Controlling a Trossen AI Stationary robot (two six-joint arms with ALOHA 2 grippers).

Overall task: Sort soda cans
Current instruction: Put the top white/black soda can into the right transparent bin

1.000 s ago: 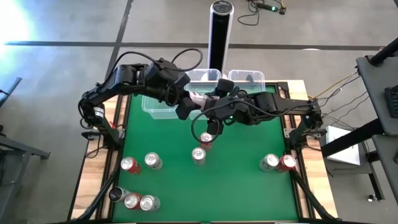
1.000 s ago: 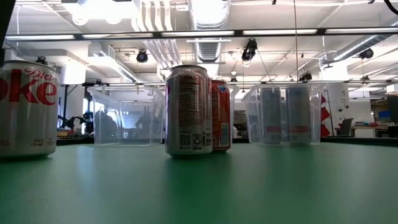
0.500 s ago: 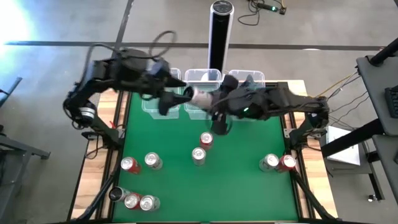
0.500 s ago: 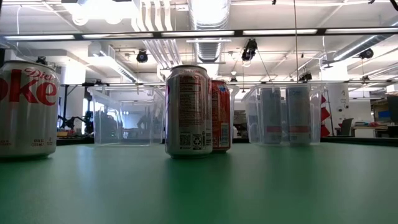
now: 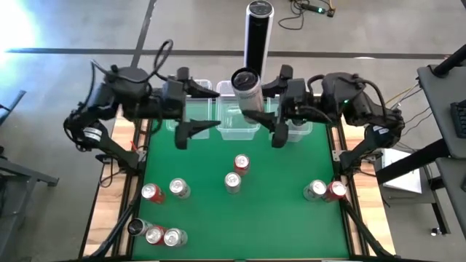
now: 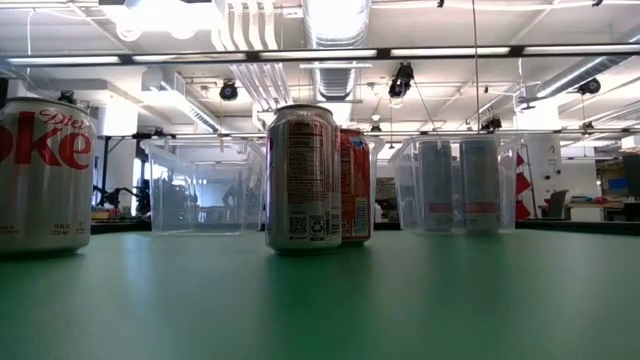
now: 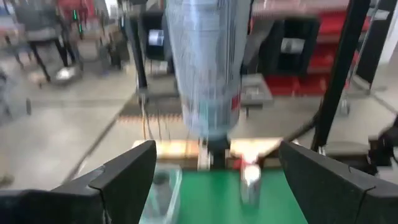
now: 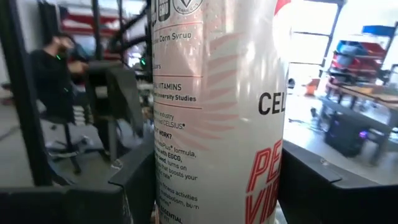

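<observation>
A tall white can [image 5: 247, 91] with red lettering [image 8: 217, 112] hangs high over the clear tubs at the far edge. My right gripper [image 5: 259, 102] is shut on it, reaching in level from the right. My left gripper [image 5: 207, 105] stands open to the can's left, pointing at it, with nothing between its fingers [image 7: 124, 177]; the can [image 7: 205, 68] shows farther off. On the green table stand a red can [image 5: 242, 163] and a silver can [image 5: 232, 182], with more cans along the near side. In the low view the silver can [image 6: 303, 178] stands in front of the red can [image 6: 355, 185]. My right gripper pinches the white can's side wall [image 8: 163, 180] between its two fingers [image 8: 134, 183], one on each side of the body. The fingers come level from the table's right. The can stands upright in the hold, lifted clear above the tubs.
Three clear tubs line the far edge: left [image 5: 186, 124], middle [image 5: 231, 129], right [image 5: 300, 93]; the right one holds cans [image 6: 458, 185]. A black post [image 5: 256, 36] rises behind them. Cans cluster near left [image 5: 164, 191], near right [image 5: 325, 190] and at the near-left corner [image 5: 155, 233]. A person [image 8: 53, 74] sits beyond the table.
My left gripper has drawn back toward the table's left edge, away from the white can. My right gripper has moved up with the can. The can lay between both grippers over the tubs. It now stands upright and higher.
</observation>
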